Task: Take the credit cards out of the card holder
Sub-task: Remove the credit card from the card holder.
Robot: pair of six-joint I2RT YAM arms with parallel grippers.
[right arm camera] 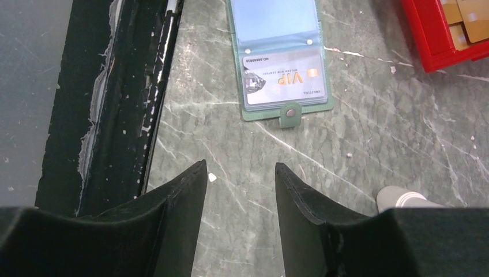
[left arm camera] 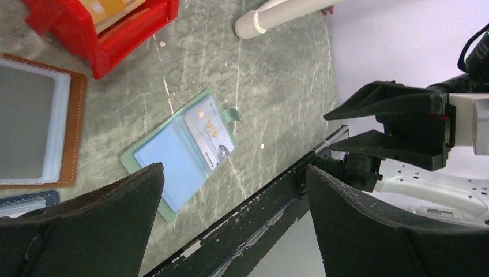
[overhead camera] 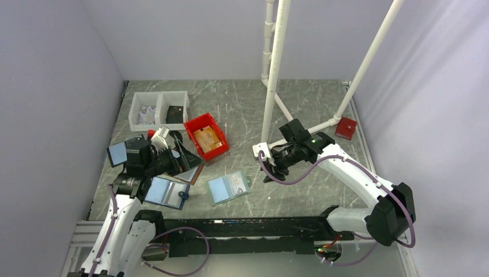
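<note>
Card holder (overhead camera: 229, 187) lies open on the bench, and both sets of fingers are apart and empty
It sits close to the red bin (overhead camera: 206, 135), on the bin's near side, with a pale VIP credit card (right arm camera: 281, 81) in its tabbed panel; the left gripper (left arm camera: 233, 169) hangs just beside the bin, fingers spread wide; the right gripper (right arm camera: 240, 166) hovers farther from the bin, past the holder's tab, fingers partly apart with nothing between them

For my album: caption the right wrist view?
Empty right pincer faces the open teal card holder, a VIP card inside.
</note>
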